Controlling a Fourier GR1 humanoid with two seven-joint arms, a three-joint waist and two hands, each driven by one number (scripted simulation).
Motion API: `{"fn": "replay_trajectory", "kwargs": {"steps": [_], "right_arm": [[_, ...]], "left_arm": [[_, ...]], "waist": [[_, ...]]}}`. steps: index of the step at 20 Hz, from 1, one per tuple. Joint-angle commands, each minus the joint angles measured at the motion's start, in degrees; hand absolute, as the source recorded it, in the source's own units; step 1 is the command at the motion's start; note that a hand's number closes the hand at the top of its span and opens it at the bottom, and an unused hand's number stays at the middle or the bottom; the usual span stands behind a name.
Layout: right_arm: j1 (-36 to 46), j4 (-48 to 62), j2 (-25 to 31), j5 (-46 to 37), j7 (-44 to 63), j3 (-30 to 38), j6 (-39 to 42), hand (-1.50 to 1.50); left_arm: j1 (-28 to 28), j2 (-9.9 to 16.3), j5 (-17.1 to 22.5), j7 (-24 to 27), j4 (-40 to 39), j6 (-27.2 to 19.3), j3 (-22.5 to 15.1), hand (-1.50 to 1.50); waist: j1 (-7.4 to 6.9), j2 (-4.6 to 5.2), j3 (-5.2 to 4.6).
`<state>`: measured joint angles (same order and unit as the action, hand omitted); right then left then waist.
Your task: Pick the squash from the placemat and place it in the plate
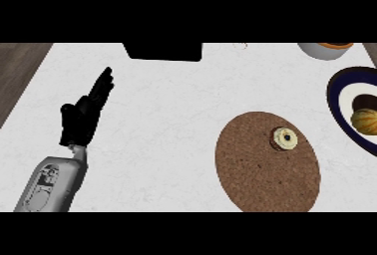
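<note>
A tan squash [364,121] already lies in the dark-rimmed plate [340,94] at the right edge, off the round brown placemat [267,164], so the task looks done. The left hand [83,117] rests open, fingers straight, above the white bench [162,124]. The right hand is out of view.

Nothing here can be read: there are no words, labels, brand marks or numbers anywhere on the counter's top. The round brown placemat [268,162], the dark-rimmed plate [340,107] at the right edge and the black box [163,51] at the back all show plain surfaces with no print on them.
</note>
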<state>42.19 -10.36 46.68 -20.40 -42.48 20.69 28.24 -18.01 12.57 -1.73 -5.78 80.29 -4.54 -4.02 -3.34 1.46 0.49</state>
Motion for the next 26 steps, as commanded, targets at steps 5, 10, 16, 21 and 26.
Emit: {"fn": "replay_trajectory", "kwargs": {"steps": [5, 10, 16, 21, 26], "right_arm": [[-1.3, 5.8, 8.3, 8.2, 2.5, 8.4, 9.9, -1.5], [-2.3, 6.0, 11.2, 10.3, 5.8, 10.3, 12.7, -1.5], [-5.6, 4.0, 11.3, 10.3, 5.4, 10.1, 13.4, -1.5], [-6.5, 3.0, 12.6, 11.3, 6.8, 10.9, 14.8, -1.5], [-7.9, 2.1, 11.9, 12.0, 7.6, 11.3, 14.3, -1.5]], "left_arm": [[1.7, -0.2, -0.6, 1.2, 0.2, -0.4, -0.2, 0.0], [0.6, 0.0, 0.3, 1.6, -0.5, 0.1, 0.9, 0.0], [0.3, -0.5, 0.4, 0.7, 0.6, -0.4, 0.8, 0.0], [0.2, -0.6, 0.1, 0.0, 0.3, -0.9, 0.9, 0.0], [-0.5, 0.6, 0.4, 0.6, 0.7, 0.0, 1.5, 0.0]], "waist": [[0.27, 0.59, 0.33], [0.58, 0.93, 0.49], [0.58, 0.97, 0.9], [0.83, 0.9, 0.97], [0.55, 1.06, 1.08]]}}
